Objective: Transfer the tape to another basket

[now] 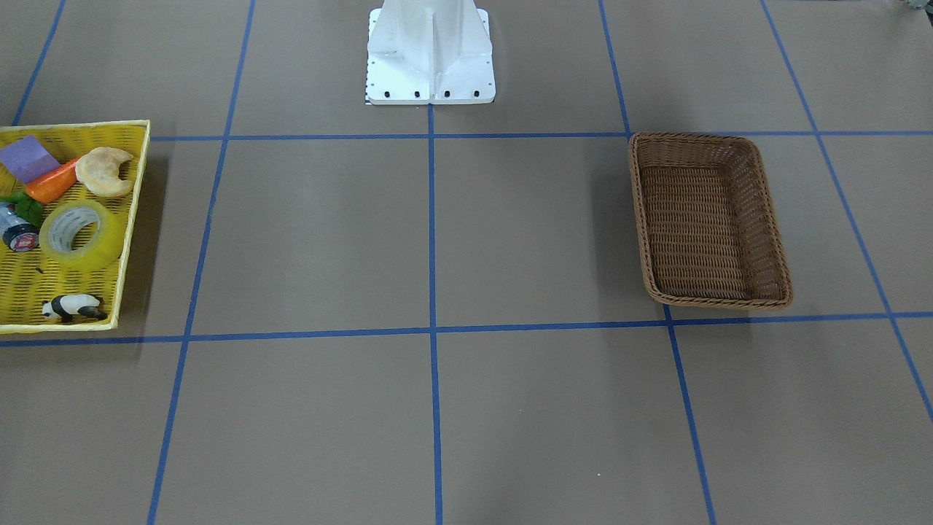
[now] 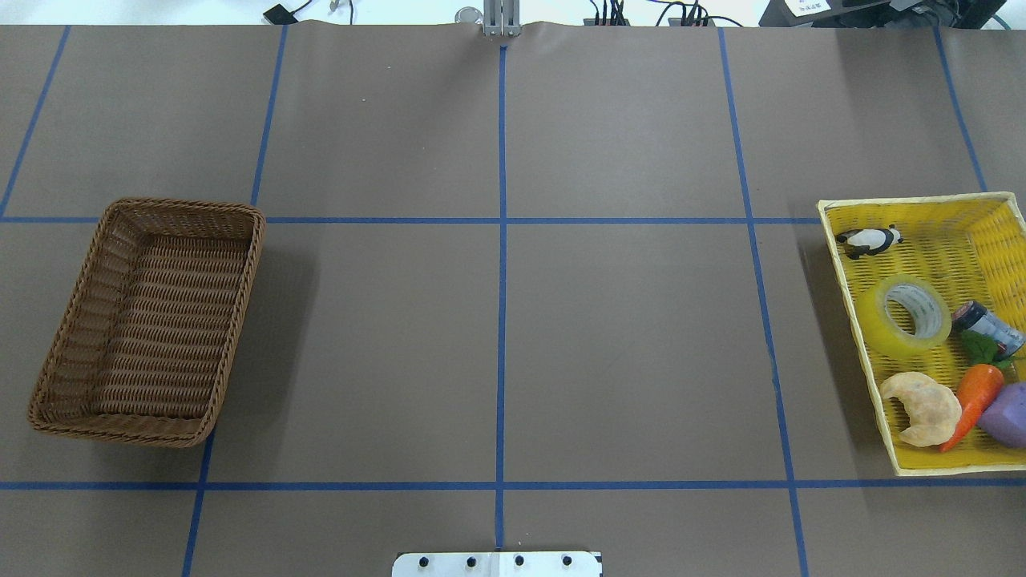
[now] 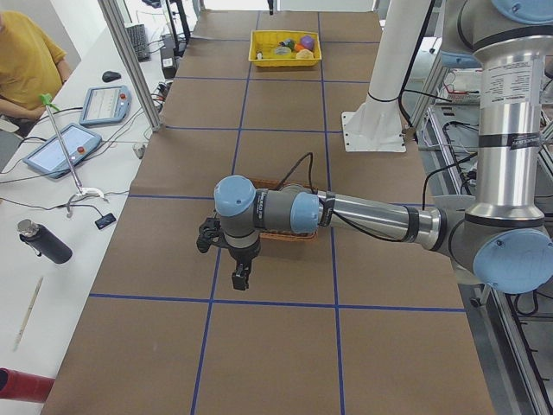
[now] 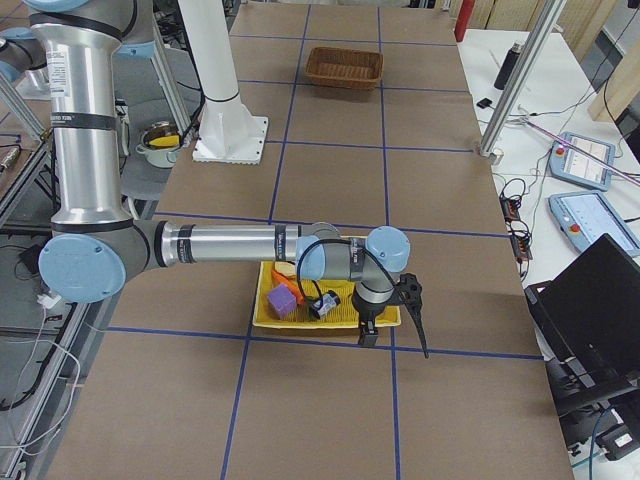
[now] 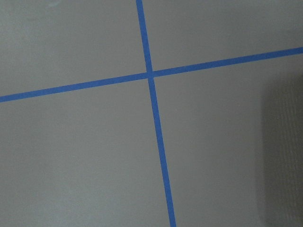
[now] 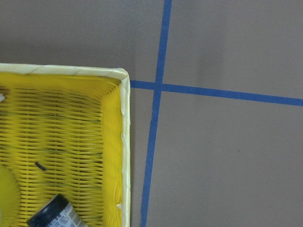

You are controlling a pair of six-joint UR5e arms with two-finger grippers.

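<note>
The tape (image 1: pixel 82 235) is a yellow-green roll lying flat in the yellow basket (image 1: pixel 140 189), beside a small dark cylinder (image 1: pixel 18 235). It also shows in the overhead view (image 2: pixel 904 315). The brown wicker basket (image 2: pixel 180 205) stands empty on the other side of the table (image 1: pixel 774 219). My right gripper (image 4: pixel 393 338) hangs above the yellow basket's edge; I cannot tell whether it is open or shut. My left gripper (image 3: pixel 239 278) hangs beside the brown basket; I cannot tell its state either. The right wrist view shows the yellow basket's corner (image 6: pixel 124 142).
The yellow basket also holds a croissant (image 2: pixel 922 407), a carrot (image 2: pixel 976 393), a purple block (image 2: pixel 1008 415) and a panda figure (image 2: pixel 868 239). The white robot base (image 1: pixel 430 58) stands at mid-table. Blue tape lines grid the brown table. An operator sits beside the table (image 3: pixel 26 60).
</note>
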